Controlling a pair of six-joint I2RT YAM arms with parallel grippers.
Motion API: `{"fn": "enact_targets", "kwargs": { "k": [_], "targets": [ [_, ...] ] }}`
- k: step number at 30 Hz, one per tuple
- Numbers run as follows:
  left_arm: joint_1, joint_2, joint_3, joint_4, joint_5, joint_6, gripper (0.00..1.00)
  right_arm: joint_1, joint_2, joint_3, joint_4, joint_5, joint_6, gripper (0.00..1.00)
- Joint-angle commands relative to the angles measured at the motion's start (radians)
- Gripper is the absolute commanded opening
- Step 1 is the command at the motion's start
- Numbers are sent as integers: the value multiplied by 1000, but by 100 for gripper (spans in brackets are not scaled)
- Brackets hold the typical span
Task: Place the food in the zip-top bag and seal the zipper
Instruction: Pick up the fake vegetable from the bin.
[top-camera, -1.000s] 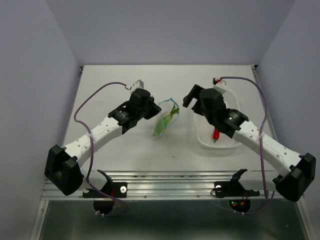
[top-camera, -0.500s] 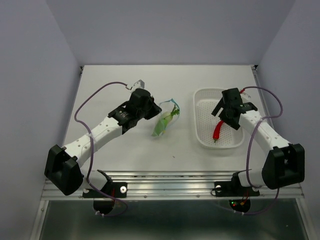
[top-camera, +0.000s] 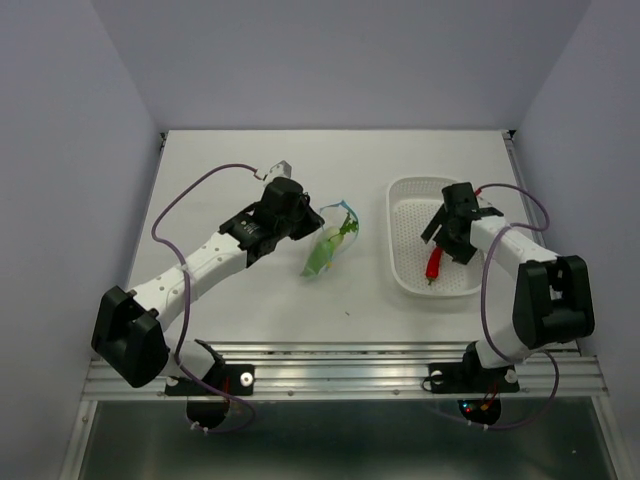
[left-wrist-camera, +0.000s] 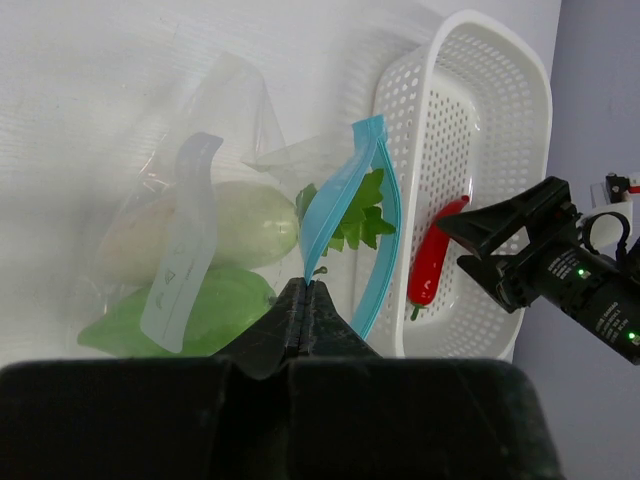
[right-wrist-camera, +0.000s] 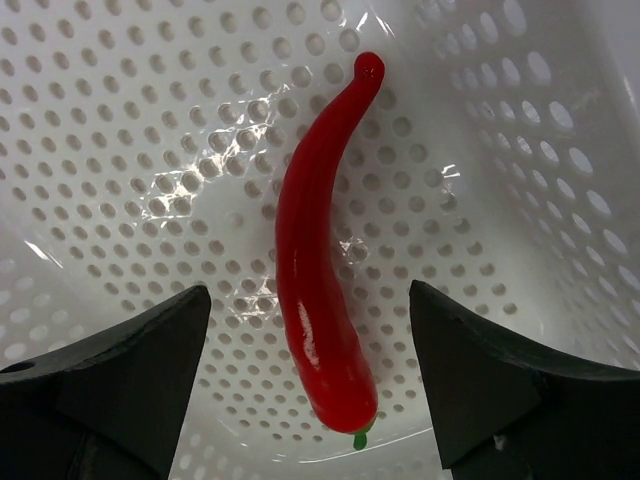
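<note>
The right arm has folded back and dipped into the white basket; the right jaws, wide apart but just beginning to narrow, now straddle the red chili lying on the basket floor, gripping nothing yet; the left jaws stay pinched shut on the blue zipper, keeping the clear bag open on the tabletop with radish and green pod already inside; the chili, the last piece, looks next to go
</note>
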Motion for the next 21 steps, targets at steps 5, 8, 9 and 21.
{"fn": "enact_targets", "kwargs": {
  "k": [5, 8, 9, 21],
  "targets": [
    [2, -3, 21, 31, 5, 20, 0, -18, 36, -32, 104, -12, -6, 74],
    [0, -4, 21, 27, 4, 18, 0, -18, 48, -38, 112, -10, -6, 69],
    [2, -6, 21, 27, 4, 18, 0, -18, 50, -41, 115, -13, -6, 67],
    [2, -7, 29, 17, -1, 20, 0, -18, 16, -50, 124, 5, -16, 27]
  ]
}}
